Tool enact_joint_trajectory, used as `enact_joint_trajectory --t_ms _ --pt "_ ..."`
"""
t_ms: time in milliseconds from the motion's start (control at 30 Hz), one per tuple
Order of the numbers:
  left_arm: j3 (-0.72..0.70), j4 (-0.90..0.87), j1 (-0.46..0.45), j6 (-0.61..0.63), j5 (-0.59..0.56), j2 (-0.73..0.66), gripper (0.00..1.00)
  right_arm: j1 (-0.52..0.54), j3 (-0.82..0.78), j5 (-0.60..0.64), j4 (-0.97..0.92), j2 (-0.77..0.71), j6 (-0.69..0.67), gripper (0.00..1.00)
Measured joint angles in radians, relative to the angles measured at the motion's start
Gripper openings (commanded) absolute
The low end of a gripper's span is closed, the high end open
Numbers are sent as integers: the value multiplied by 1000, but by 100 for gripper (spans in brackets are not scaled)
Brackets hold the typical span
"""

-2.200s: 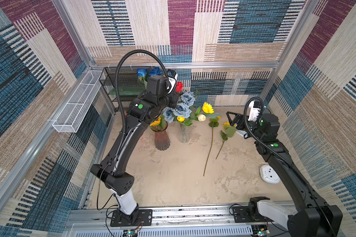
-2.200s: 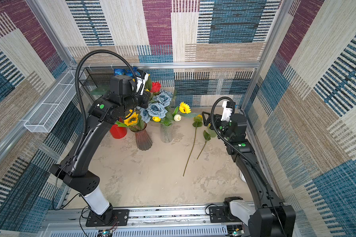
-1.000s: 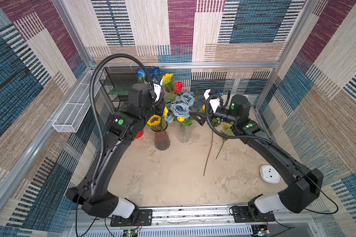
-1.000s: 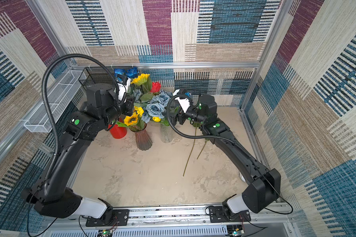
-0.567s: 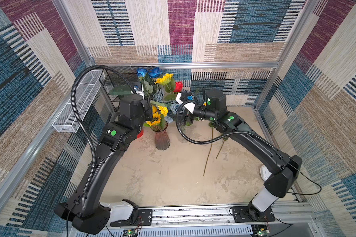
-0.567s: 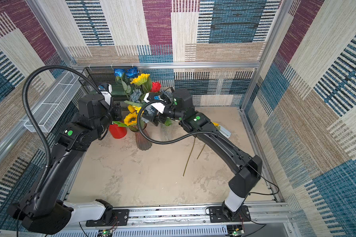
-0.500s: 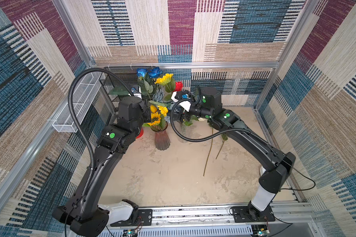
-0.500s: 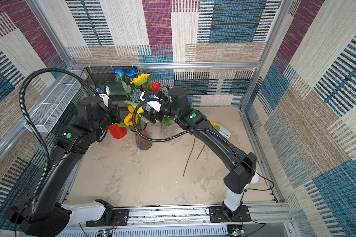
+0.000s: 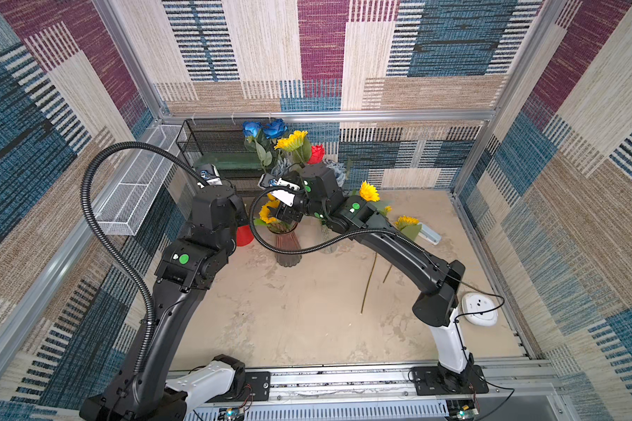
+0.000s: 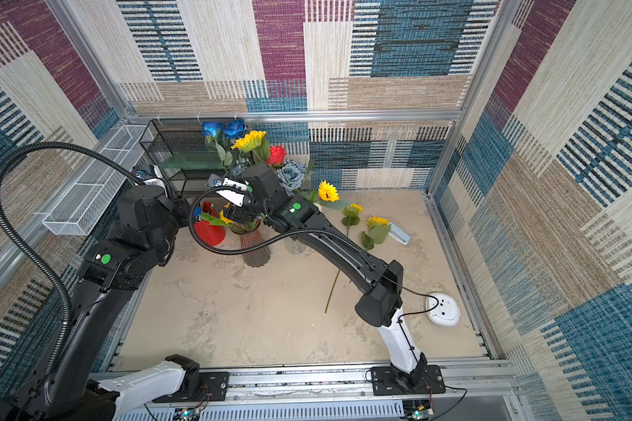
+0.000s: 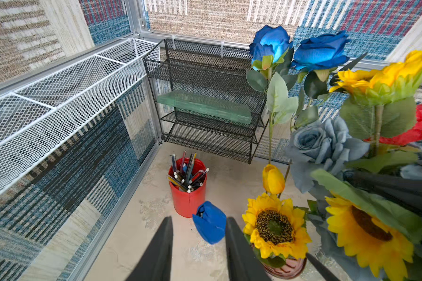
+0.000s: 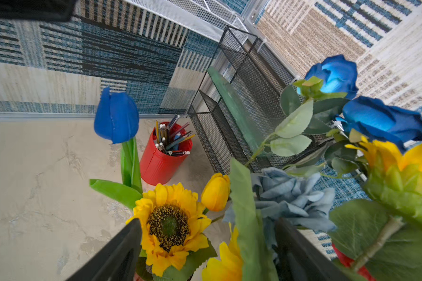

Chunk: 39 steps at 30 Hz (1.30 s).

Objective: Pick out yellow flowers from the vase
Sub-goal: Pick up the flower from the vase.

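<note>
The ribbed pinkish vase (image 9: 287, 251) (image 10: 256, 249) stands at the back left and holds mixed flowers. Its yellow flowers are a low sunflower (image 12: 168, 223) (image 11: 274, 226), a second sunflower (image 11: 368, 231), a yellow tulip bud (image 12: 216, 192) and a tall sunflower (image 9: 292, 140). My right gripper (image 12: 207, 221) (image 10: 239, 215) is over the vase, open, its jaws straddling the low sunflower and a leaf. My left gripper (image 11: 198, 220) is open to the left of the vase, with a blue tulip (image 11: 210, 225) just past its tips. Sunflowers (image 9: 369, 191) (image 9: 407, 222) lie on the table to the right.
A red pencil cup (image 9: 244, 235) stands just left of the vase, with a black mesh rack (image 9: 216, 145) behind it. A white wire basket (image 9: 139, 189) hangs on the left wall. Blue roses (image 9: 265, 128) and a red rose (image 9: 317, 153) rise behind the vase. A white device (image 9: 478, 308) lies at the right.
My right arm has swung left from the table's right side to over the vase. My left arm has pulled back from the bouquet and moved to the vase's left.
</note>
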Motion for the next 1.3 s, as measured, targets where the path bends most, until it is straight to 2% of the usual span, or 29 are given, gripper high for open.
enact_joint_trajectory --t_ms 533,733,767,800,833,867,900,1033,1100,1167,1300 --pt "-8 4 6 -17 53 17 36 54 26 325 31 42 -47 72" --pt "-11 10 7 -17 70 17 36 64 26 375 61 42 -53 59" --pt "-11 10 7 -17 73 17 36 64 26 381 64 42 -56 54" --pt "-11 10 7 -17 75 17 36 64 26 385 68 42 -58 49" --pt "-11 10 7 -17 75 17 36 64 26 386 70 42 -60 38" --pt "-13 11 7 -17 76 17 36 64 26 388 72 42 -60 22" --pt "-14 12 7 -17 76 15 36 64 26 388 74 42 -61 17" --pt "-17 18 7 -17 76 12 36 64 26 387 76 41 -60 18" --pt "-18 19 7 -17 76 11 36 64 26 386 76 40 -60 13" --pt "-19 20 9 -17 76 11 36 64 26 384 76 39 -60 0" --pt "-19 26 9 -17 76 11 36 64 26 384 83 31 -49 0"
